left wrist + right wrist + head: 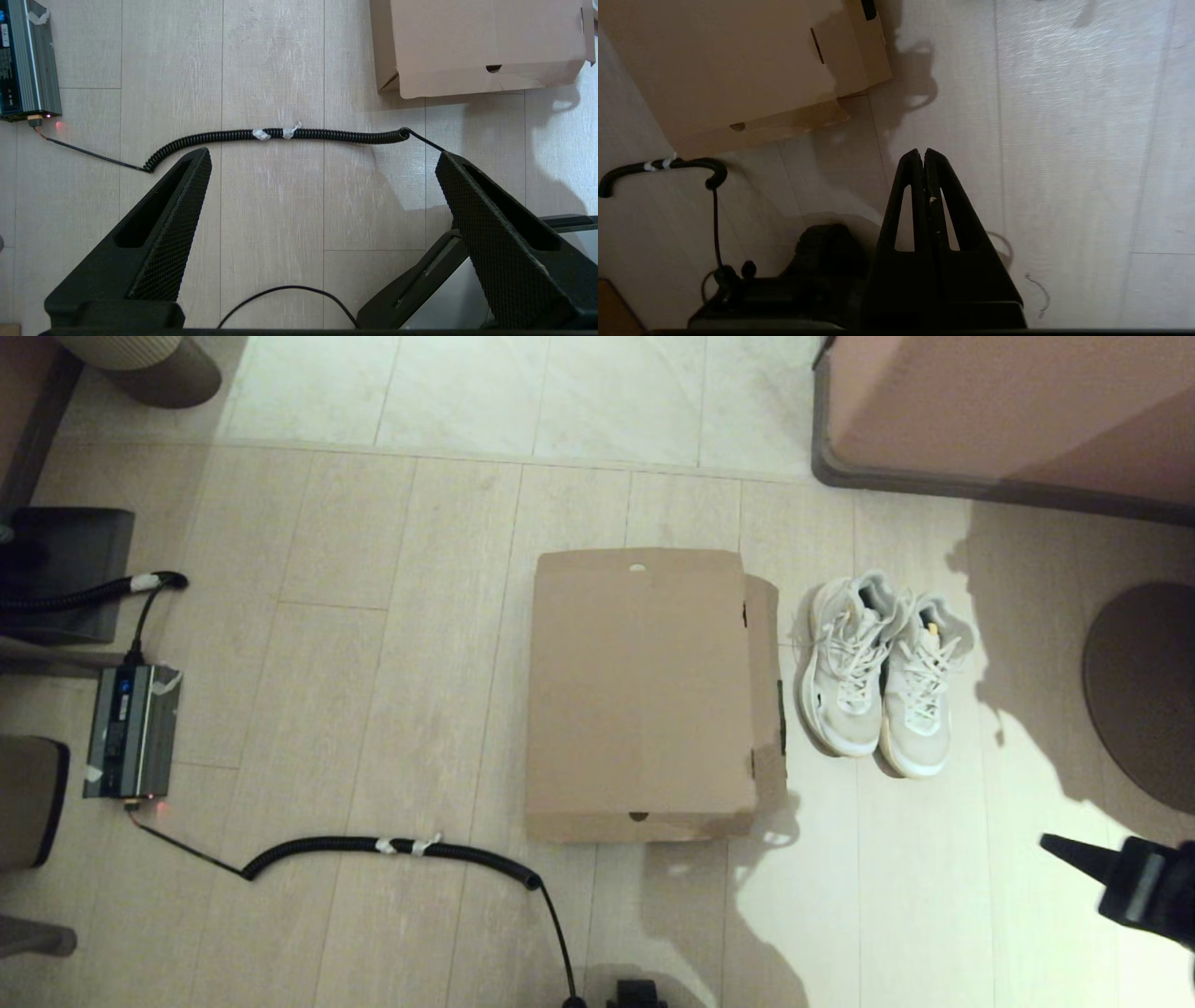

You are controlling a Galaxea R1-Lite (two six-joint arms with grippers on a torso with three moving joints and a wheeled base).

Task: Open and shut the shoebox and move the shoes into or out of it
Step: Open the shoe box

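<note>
Two shoes point(878, 677) stand side by side on the floor just right of the closed shoebox point(644, 695), handy for loading. Right gripper point(923, 153) hovers low near the floor's front right, jaws clenched on nothing; left gripper point(322, 156) hangs released over the coiled cable point(275, 135).

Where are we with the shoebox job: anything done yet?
Nothing looks done: the shoebox lies shut on the floor, with the shoes side by side to its right. Neither tool holds anything: the right tool is closed above bare floor, the left tool is open over the coiled cable. Opening, loading and closing remain.
</note>
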